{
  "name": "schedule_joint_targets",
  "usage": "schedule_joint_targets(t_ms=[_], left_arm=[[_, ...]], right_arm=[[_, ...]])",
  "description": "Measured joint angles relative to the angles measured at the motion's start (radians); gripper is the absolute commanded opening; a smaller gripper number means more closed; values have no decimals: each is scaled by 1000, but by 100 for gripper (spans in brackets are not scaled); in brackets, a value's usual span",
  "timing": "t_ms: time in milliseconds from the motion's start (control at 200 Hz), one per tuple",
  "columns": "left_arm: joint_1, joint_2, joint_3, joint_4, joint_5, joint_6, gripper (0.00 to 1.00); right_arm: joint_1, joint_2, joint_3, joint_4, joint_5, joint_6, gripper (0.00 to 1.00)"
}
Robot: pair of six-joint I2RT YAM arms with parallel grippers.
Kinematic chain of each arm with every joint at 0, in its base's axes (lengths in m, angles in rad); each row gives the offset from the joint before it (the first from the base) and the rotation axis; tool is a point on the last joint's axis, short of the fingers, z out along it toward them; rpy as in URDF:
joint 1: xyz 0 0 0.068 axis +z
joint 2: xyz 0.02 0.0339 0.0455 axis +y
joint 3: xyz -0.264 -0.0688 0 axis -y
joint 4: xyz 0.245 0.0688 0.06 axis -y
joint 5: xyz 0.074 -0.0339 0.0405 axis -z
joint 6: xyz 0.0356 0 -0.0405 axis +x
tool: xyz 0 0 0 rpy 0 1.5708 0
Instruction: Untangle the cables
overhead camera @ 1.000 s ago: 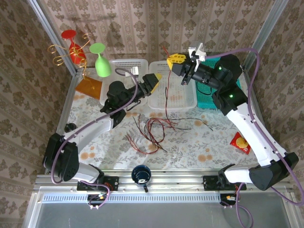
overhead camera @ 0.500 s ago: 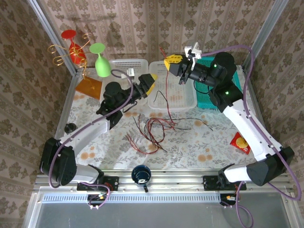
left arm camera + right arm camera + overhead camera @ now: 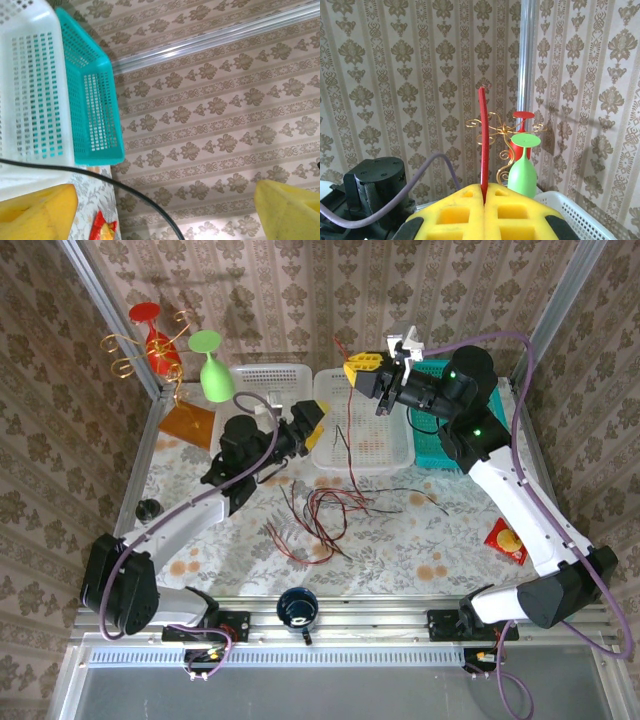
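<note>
Several thin red and black cables [image 3: 322,512] lie tangled on the floral table in front of the white basket [image 3: 382,467]. My right gripper [image 3: 358,368] is raised over that basket's far edge and is shut on a red cable [image 3: 350,445], which hangs down toward the pile. In the right wrist view this red cable [image 3: 483,140] rises from between the closed yellow pads [image 3: 451,210] of the gripper [image 3: 484,189]. My left gripper [image 3: 312,422] hangs open at the basket's left rim. In its wrist view a black cable [image 3: 127,194] arcs across the gap of the gripper [image 3: 165,212], touching neither finger.
A second white basket [image 3: 268,378] stands at the back left and a teal basket [image 3: 440,445] to the right. A wire stand holds a red glass and a green glass [image 3: 211,368] in the far left corner. A dark mug [image 3: 297,607] and a red packet [image 3: 507,540] sit near the front.
My right gripper has drifted left with the red cable still pinched. My left gripper has drawn back a little toward the left and opened slightly wider.
</note>
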Motion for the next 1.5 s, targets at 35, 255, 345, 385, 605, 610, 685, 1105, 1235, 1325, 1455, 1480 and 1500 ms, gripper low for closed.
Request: schedule_joint_targets(t_ms=[35, 255, 345, 385, 605, 610, 685, 1105, 1235, 1325, 1455, 1480, 1500], left_arm=[[-6, 2, -5, 8, 3, -22, 92], [-50, 80, -5, 135, 23, -151, 88], [-61, 140, -3, 196, 26, -200, 76], [-65, 169, -2, 220, 26, -215, 58], [-66, 222, 1, 266, -6, -222, 0], [-66, 220, 2, 261, -8, -222, 0], [-58, 179, 12, 186, -32, -165, 0], [-89, -202, 385, -731, -417, 626, 0], [-55, -266, 466, -929, -503, 840, 0], [-23, -284, 498, -1044, -566, 964, 0], [26, -321, 497, -1151, -675, 1112, 0], [33, -332, 494, -1164, -698, 1137, 0], [37, -342, 492, -1173, -717, 1156, 0]], right_arm=[[0, 0, 0, 0, -1, 0, 0], [0, 0, 0, 1, -14, 0, 0], [0, 0, 0, 1, -16, 0, 0], [0, 0, 0, 1, -16, 0, 0], [0, -2, -4, 0, -1, -8, 0], [0, -2, -5, 0, 0, -8, 0], [-1, -18, -21, -7, 44, -10, 0], [-5, -336, -291, -15, 822, 18, 0], [-9, -361, -295, -34, 965, -16, 0], [-15, -346, -276, -81, 1045, -40, 0], [-48, -307, -239, -151, 1178, -58, 0], [-57, -303, -235, -162, 1203, -60, 0], [-63, -301, -233, -169, 1222, -61, 0]])
